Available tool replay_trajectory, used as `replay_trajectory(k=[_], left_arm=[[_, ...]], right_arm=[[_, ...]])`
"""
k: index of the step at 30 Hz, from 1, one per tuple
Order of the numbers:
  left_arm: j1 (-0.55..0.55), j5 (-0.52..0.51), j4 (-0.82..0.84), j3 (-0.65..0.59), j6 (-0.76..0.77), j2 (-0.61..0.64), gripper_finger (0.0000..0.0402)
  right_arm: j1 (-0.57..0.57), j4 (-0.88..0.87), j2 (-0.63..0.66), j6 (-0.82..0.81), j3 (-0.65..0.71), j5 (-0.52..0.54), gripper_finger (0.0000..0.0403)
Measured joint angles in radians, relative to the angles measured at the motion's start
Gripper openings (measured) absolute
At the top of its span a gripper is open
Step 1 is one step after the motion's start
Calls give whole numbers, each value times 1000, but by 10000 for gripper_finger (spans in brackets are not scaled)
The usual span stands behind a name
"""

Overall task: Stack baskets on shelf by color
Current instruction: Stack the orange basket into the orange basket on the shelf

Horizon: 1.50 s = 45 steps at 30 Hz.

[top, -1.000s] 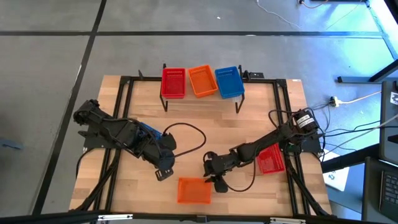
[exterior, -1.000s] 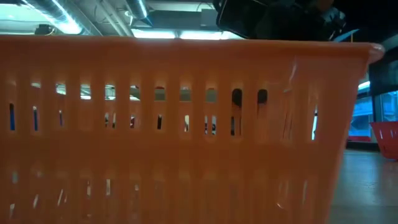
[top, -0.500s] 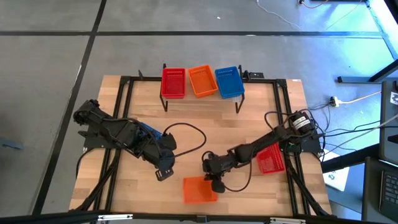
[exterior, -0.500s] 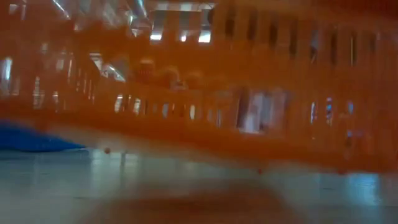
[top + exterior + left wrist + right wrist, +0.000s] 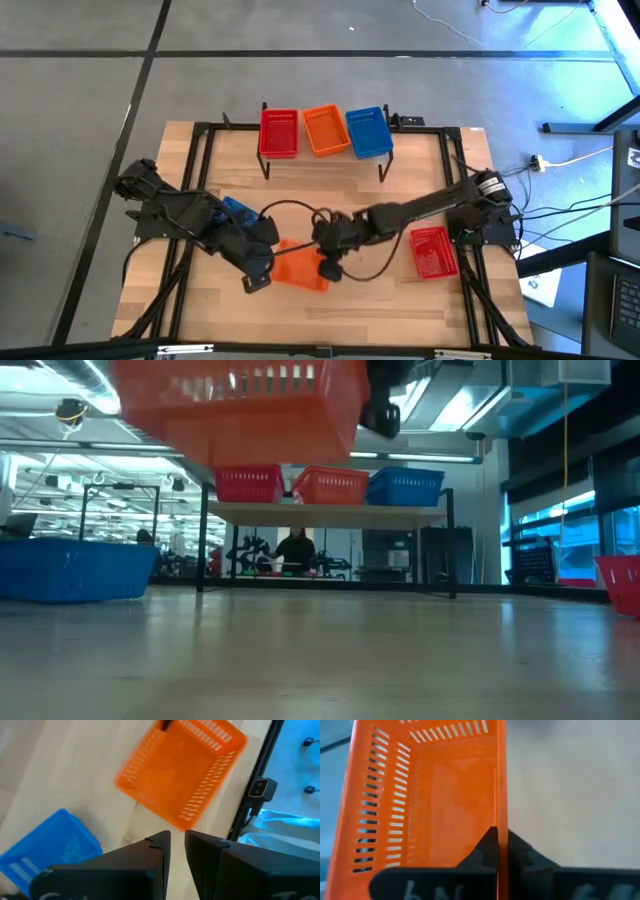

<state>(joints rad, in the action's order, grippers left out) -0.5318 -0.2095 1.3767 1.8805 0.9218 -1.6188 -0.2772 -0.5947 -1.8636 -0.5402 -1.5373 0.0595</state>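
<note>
An orange basket (image 5: 298,266) hangs above the table's near middle, with my right gripper (image 5: 326,263) shut on it; the low view shows this orange basket (image 5: 240,400) high off the wood. My left gripper (image 5: 254,272) hovers just left of it, its fingers (image 5: 160,845) a narrow gap apart with nothing between them. A blue basket (image 5: 238,210) rests on its base by the left arm. A red basket (image 5: 433,251) stands on the table at the right. On the shelf (image 5: 325,160) at the far side sit a red basket (image 5: 279,131), an orange basket (image 5: 323,129) and a blue basket (image 5: 369,130). My right gripper pinches one long side wall of the orange basket at its rim (image 5: 501,815), one finger inside the basket and one outside. The fingers come from above, on the basket's right side. The basket is lifted clear of the table, open side up.
Black frame rails (image 5: 196,190) run along both table sides. Cables (image 5: 300,205) loop over the middle of the tabletop. Bare wood lies between the held basket and the shelf. A person (image 5: 297,550) shows in the room beyond the shelf.
My right gripper has shut on the orange basket's wall near the table's near edge, lifted it clear and carried it up and toward the table's left and far side. The basket has turned somewhat as it rose.
</note>
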Motion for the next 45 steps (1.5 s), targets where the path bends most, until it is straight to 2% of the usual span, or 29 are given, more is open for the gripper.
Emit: replay_trajectory(k=[6, 13, 18, 24, 29, 34, 39, 45], left_arm=[[-15, -106, 7, 0, -58, 73, 49], [-24, -131, 5, 1, -148, 173, 49], [-23, -144, 3, 1, -234, 227, 49], [-23, -166, 2, 1, -327, 254, 49], [-23, -208, 3, 1, -389, 254, 49], [-8, -255, 3, 1, -394, 254, 49], [37, -265, 3, 1, -394, 254, 49], [86, -280, 3, 1, -393, 254, 49]], right_arm=[[59, -280, 12, -37, -163, 130, 1], [190, -412, 12, -83, -372, 220, 0], [299, -481, 14, -84, -535, 217, 0], [487, -658, 15, -137, -654, 173, 0], [649, -651, 7, -73, -650, 47, 0], [771, -627, -7, -59, -649, 11, 0], [823, -633, -35, -66, -649, -36, 0], [825, -631, -105, -60, -648, -76, 0]])
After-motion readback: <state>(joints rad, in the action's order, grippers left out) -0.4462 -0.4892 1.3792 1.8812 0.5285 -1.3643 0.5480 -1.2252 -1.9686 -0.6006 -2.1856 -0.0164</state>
